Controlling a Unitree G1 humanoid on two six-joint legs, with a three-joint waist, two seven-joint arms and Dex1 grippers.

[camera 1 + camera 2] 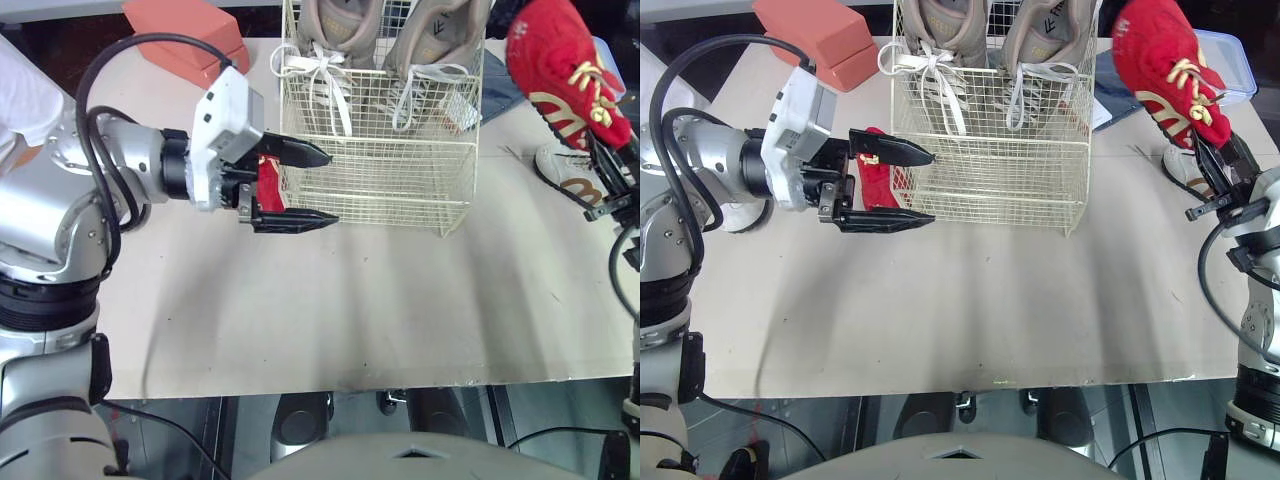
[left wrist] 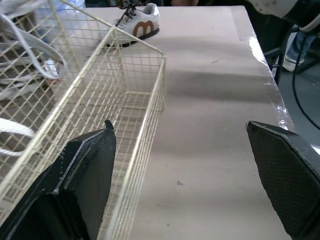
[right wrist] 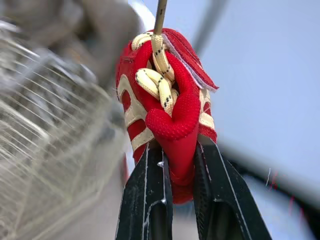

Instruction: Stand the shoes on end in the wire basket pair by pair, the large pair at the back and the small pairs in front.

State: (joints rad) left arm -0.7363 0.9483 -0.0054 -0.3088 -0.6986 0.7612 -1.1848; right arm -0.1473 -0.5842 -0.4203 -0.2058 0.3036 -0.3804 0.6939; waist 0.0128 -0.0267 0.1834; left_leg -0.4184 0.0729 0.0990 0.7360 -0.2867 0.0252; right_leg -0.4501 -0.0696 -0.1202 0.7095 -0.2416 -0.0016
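Observation:
A cream wire basket stands at the back middle of the table. A large grey pair stands on end in its rear part, and its front part is bare. My right gripper is raised to the right of the basket, shut on a red shoe with cream laces. My left gripper is open at the basket's front left corner. Another red shoe lies just behind its fingers. A white shoe with a brown logo lies on the table at the right.
An orange-red box sits at the back left. A clear tub with a blue lid is at the back right, behind the raised shoe. The table runs wide and bare in front of the basket to its near edge.

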